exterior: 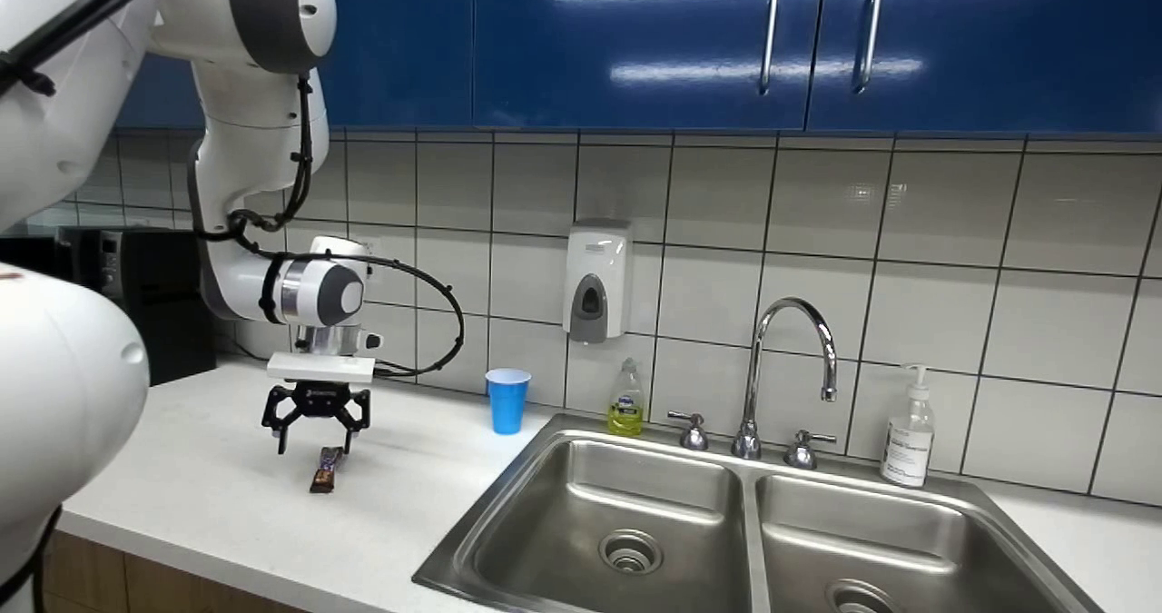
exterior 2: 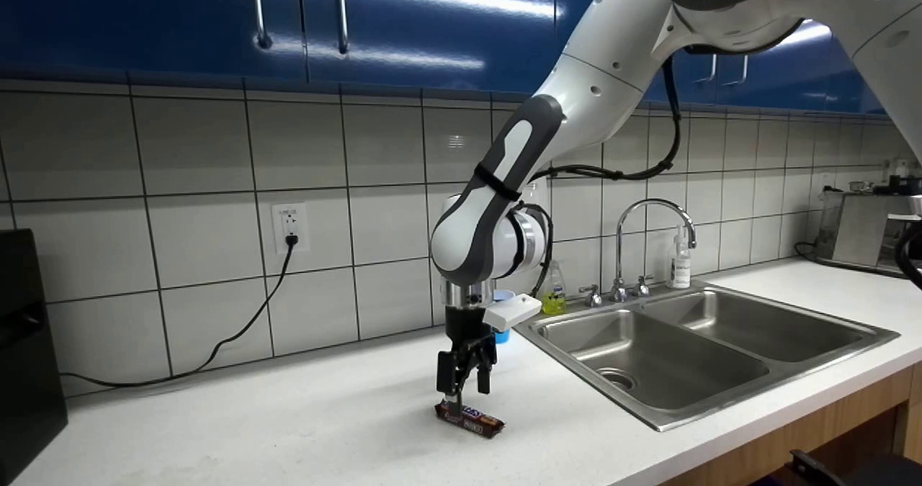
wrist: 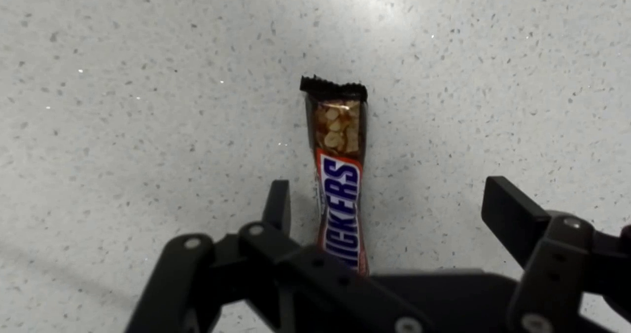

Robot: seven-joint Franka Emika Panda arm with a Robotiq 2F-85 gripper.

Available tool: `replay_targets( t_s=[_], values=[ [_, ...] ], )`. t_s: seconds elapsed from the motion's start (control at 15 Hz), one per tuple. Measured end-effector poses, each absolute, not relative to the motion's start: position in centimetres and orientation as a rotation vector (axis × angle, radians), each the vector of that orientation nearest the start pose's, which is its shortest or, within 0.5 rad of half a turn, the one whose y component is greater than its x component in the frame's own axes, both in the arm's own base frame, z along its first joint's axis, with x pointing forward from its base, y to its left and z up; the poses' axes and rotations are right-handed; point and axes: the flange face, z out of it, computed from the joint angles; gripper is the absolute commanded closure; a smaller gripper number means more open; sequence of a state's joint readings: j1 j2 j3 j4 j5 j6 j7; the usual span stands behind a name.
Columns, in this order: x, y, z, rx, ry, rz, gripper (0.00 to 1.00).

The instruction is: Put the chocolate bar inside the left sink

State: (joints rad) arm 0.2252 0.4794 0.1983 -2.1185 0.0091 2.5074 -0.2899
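The chocolate bar, a dark wrapped Snickers, lies flat on the white counter in both exterior views (exterior: pixel 327 469) (exterior 2: pixel 470 420). In the wrist view the bar (wrist: pixel 340 175) runs lengthwise between the fingers, nearer the left finger; its lower end is hidden behind the gripper. My gripper (exterior: pixel 315 447) is open and low over the bar, pointing down, with nothing held. The gripper also shows in an exterior view (exterior 2: pixel 470 399) and in the wrist view (wrist: pixel 387 190), fingers wide apart. The left sink, a steel basin with a round drain, shows in both exterior views (exterior: pixel 536 531) (exterior 2: pixel 670 374).
A blue cup (exterior: pixel 507 401) stands between gripper and sink by the wall. A soap bottle (exterior: pixel 626 404), faucet (exterior: pixel 753 386) and sanitizer bottle (exterior: pixel 908 436) line the sink's back. The twin basin (exterior: pixel 862 540) adjoins. A black machine (exterior 2: pixel 29 342) stands on the counter.
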Motion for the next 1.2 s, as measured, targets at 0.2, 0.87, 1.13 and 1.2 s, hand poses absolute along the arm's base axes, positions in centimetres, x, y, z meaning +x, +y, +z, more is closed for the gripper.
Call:
replay_targets(
  t_s=[0.2, 0.87, 1.13, 1.2],
  values=[
    [52.2, 23.6, 17.5, -2.866, -1.022, 0.134, 0.00],
    [53.1, 23.2, 15.8, -2.863, -0.998, 0.155, 0.00],
    [53.5, 23.1, 15.3, -2.863, -0.988, 0.158, 0.00],
    [53.6, 23.1, 15.2, -2.863, -0.986, 0.159, 0.00]
  ],
)
